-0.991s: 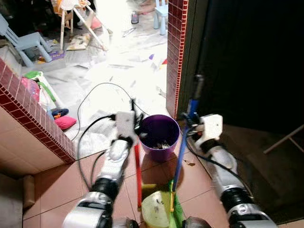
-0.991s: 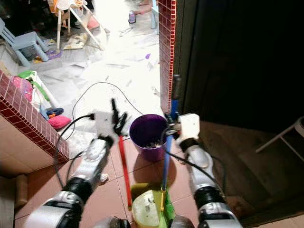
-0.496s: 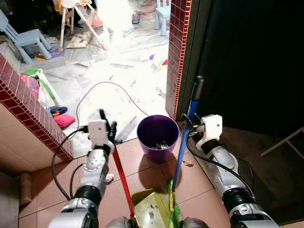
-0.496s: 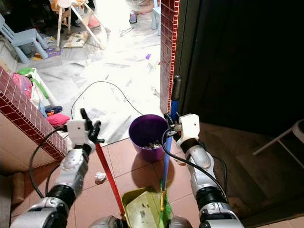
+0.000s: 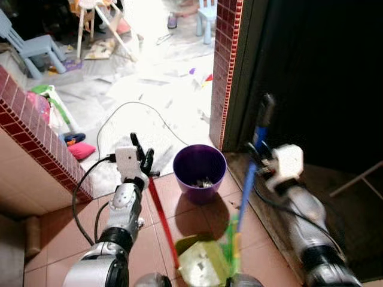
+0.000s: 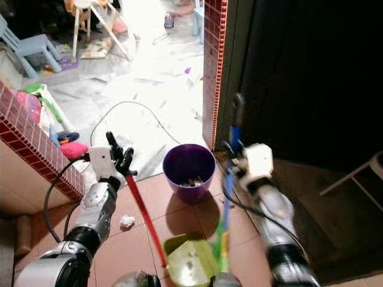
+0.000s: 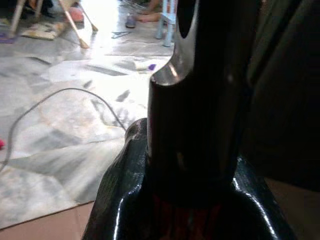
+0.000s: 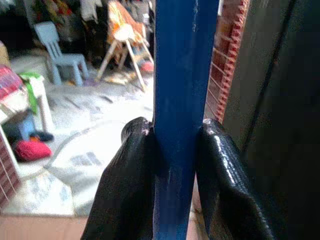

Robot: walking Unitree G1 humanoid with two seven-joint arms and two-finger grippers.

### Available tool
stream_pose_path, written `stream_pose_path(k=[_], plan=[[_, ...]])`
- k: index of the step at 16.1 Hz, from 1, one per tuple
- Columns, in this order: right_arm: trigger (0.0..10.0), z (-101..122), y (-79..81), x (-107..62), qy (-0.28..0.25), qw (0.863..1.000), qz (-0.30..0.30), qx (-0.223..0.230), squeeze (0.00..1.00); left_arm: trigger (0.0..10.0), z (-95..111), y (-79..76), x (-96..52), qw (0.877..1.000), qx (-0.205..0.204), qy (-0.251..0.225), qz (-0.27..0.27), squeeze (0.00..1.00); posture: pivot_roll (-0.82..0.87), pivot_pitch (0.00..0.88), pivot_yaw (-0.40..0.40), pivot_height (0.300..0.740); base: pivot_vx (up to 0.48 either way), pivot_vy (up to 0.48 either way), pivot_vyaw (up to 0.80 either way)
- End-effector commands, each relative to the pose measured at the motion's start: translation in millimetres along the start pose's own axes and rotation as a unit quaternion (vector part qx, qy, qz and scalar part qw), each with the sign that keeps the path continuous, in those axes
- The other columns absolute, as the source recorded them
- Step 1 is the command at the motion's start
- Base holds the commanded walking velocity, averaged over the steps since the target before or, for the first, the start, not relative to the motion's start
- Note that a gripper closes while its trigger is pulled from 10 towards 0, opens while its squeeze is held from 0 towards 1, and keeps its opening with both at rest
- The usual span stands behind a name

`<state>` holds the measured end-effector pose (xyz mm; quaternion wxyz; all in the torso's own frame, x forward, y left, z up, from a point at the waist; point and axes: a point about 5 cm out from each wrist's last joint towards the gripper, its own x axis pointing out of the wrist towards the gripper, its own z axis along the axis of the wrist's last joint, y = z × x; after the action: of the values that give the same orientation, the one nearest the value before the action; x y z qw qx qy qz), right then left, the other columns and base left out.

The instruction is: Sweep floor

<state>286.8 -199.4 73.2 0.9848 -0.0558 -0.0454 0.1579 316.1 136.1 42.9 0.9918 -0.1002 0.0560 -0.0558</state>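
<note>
Right wrist view has my two black fingers point(image 8: 130, 185) clamped on either side of the blue broom handle point(image 8: 182, 100), which runs straight up between them. From my head, that right gripper point(image 5: 258, 160) sits near the dark doorway on the right, blurred, with the blue handle slanting down to green bristles point(image 5: 230, 242) by the yellow-green dustpan point(image 5: 200, 263) on the terracotta tiles. My left gripper point(image 5: 142, 162) is closed around the red dustpan handle point(image 5: 163, 218), which leans down and right to the pan at my feet; the left wrist view shows the fingers wrapped on its dark top end. Between my arms, farther out, stands the purple bin point(image 5: 199, 173) with scraps inside. A crumpled white scrap point(image 6: 126, 222) lies on the tiles left of the red handle
</note>
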Motion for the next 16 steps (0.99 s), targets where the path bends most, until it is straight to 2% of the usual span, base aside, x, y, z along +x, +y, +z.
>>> stream_pose_path(k=[1,3,6,9,12,13,16], plan=[[10.0,12,-6.5,0.4,-0.02,1.0,-0.007,-0.021,0.0,10.0,15,-6.7,10.2,1.0,-0.015,-0.024,-0.009,0.0,-0.19,0.0,0.045,0.74,0.0,0.0,0.0],[10.0,18,-9.7,-5.2,-0.031,0.999,-0.011,-0.027,0.0,10.0,19,-14.3,14.3,0.999,-0.006,-0.031,-0.027,0.0,-0.21,0.0,0.051,0.74,0.0,0.0,0.0],[10.0,23,-6.4,-10.1,-0.035,0.999,-0.008,-0.019,0.0,10.0,29,-20.4,18.1,0.997,0.025,-0.05,-0.06,0.0,-0.21,0.0,0.049,0.74,0.0,0.0,0.0],[10.0,26,2.8,-11.0,-0.036,0.999,-0.001,-0.009,0.0,10.0,39,-12.2,20.8,0.995,0.039,-0.073,-0.05,0.0,-0.21,0.0,0.042,0.74,0.0,0.0,0.0],[10.0,29,0.8,-15.8,-0.027,1.0,0.0,-0.013,0.0,10.0,41,-9.6,23.9,0.995,0.052,-0.064,-0.051,0.0,-0.22,0.0,0.04,0.74,0.0,0.0,0.0],[10.0,30,-0.7,-18.4,-0.022,1.0,0.0,-0.015,0.0,10.0,40,-10.1,23.3,0.994,0.068,-0.059,-0.063,0.0,-0.23,0.0,0.041,0.74,0.0,0.0,0.0],[10.0,32,-0.7,-22.4,-0.016,1.0,0.0,-0.016,0.0,10.0,31,-9.2,21.2,0.996,0.058,-0.034,-0.061,0.0,-0.24,0.0,0.043,0.74,0.0,0.0,0.0]])
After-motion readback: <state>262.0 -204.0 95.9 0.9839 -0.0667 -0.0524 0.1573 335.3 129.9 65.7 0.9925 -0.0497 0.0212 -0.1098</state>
